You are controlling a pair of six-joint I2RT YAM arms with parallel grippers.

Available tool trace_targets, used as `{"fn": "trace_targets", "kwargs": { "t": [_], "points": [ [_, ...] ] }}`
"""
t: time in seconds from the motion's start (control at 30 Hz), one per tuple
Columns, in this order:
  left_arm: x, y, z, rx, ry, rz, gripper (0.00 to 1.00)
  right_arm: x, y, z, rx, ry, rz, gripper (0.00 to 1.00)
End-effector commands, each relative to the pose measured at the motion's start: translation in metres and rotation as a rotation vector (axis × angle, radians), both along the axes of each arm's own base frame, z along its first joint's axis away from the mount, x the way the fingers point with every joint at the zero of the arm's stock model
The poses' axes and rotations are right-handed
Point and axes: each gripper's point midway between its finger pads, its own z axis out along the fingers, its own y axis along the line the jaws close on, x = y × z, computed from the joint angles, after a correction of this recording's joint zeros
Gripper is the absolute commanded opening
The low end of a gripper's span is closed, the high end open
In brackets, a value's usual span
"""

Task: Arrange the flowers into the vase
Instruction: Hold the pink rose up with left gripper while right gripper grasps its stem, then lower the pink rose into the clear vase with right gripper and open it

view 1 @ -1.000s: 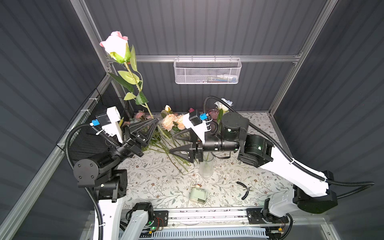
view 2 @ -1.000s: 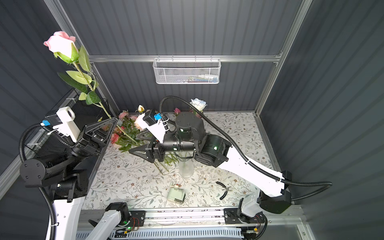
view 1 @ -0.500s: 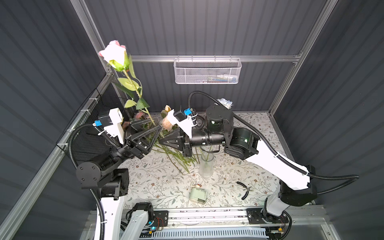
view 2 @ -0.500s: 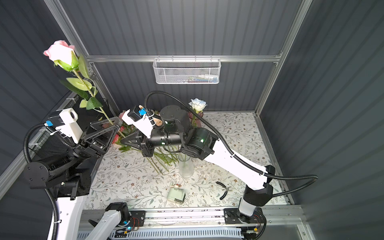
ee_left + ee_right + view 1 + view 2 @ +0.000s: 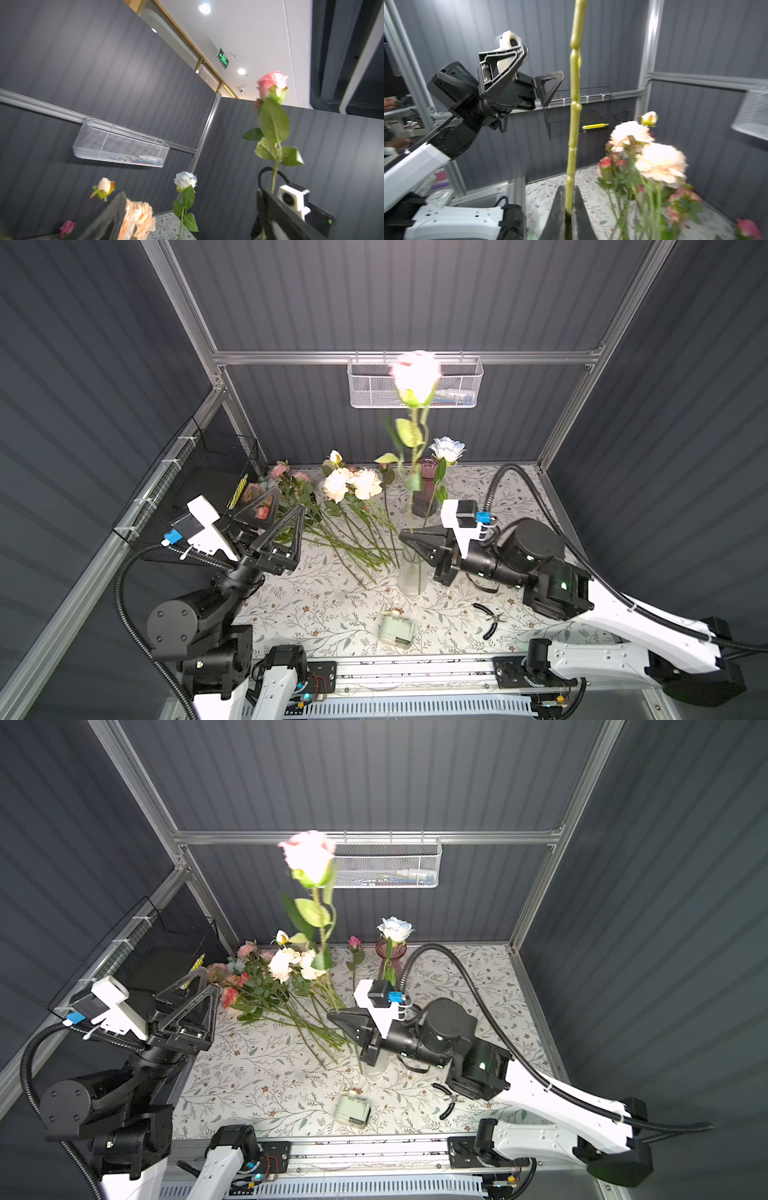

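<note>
My right jaws are pressed together on the green stem (image 5: 574, 124) of the pink rose (image 5: 415, 373), low on its length. The rose stands nearly upright from them, its bloom high above the desk (image 5: 316, 614). My left jaws are spread wide and hold nothing. They hang off to the left above the loose flowers (image 5: 345, 510) that lie in a heap at the back of the desk.

The clear vase (image 5: 411, 572) stands lower than my right fingertips and off to the right. In a top view a thin green line shows through the glass, but the foot of the stem I hold is not yet inside the mouth.

The step is to seat this rose. I should bring its foot over the mouth, then go straight down and hold the stem vertical, so that its foot slides along the inside of the glass rather than catching the rim. My jaws are wider than the mouth of the vase and sit high above it. I must stop before they touch the rim, because a tall narrow glass would likely tip at a nudge.

The bloom and leaves look heavy for such a long stem, so I expect the rose to lean the moment I let go. It is better to tilt it gently against the rim first, then part the jaws slowly and draw back sideways, clear of the leaves.

The clear vase already holds a pale blue rose, and behind it stands a dark pink vase (image 5: 426, 489). I keep my elbow away from it.
</note>
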Motion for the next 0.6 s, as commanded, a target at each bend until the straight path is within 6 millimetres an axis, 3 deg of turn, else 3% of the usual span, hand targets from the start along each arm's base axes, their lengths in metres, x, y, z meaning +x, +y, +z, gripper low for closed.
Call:
{"fn": "trace_targets", "kwargs": {
  "t": [0.0, 0.27, 0.57],
  "points": [
    [0.038, 0.014, -0.048, 0.003, 0.165, 0.109, 1.00, 0.028, -0.023, 0.012, 0.118, -0.122, -0.233, 0.00],
    [0.059, 0.015, -0.096, -0.001, 0.295, 0.114, 1.00, 0.054, -0.010, 0.014, 0.145, -0.263, -0.348, 0.00],
    [0.075, 0.015, -0.132, -0.003, 0.390, 0.114, 1.00, 0.091, -0.018, -0.032, 0.121, -0.182, -0.404, 0.00]
  ]
}}
